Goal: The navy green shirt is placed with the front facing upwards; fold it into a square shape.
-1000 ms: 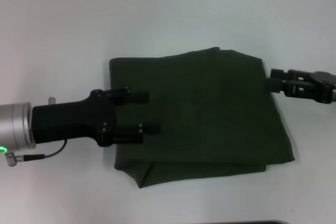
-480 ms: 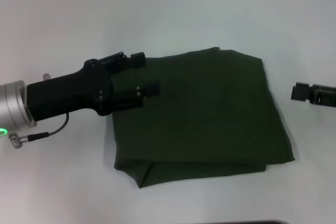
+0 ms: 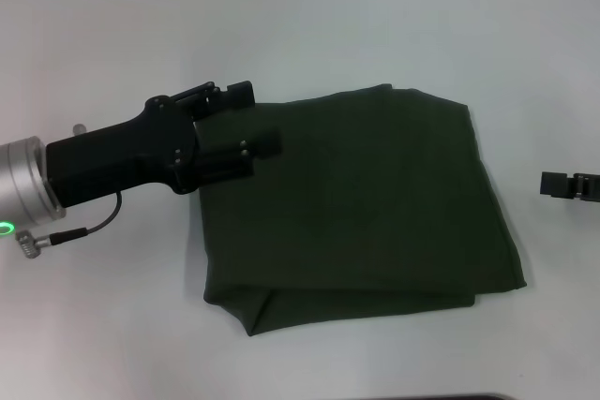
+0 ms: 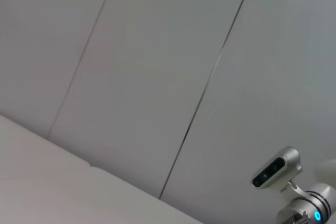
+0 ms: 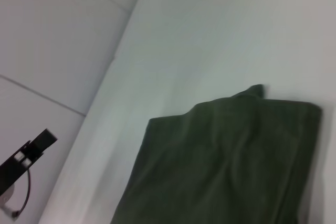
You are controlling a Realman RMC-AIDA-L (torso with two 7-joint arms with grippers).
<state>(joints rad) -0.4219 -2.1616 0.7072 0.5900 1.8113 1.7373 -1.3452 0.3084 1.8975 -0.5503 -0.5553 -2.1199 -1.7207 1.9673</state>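
Olive folded shirt (image 3: 361,203), squarish, folds nearest robot

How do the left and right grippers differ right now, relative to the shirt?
The left gripper hangs over the far left corner of the navy green shirt, one of its fingers over the cloth; the right gripper sits clear of the shirt at the frame's right edge. The left shows its whole body with fingers spread apart; of the right only a black tip shows. Both are black, and neither holds the cloth.
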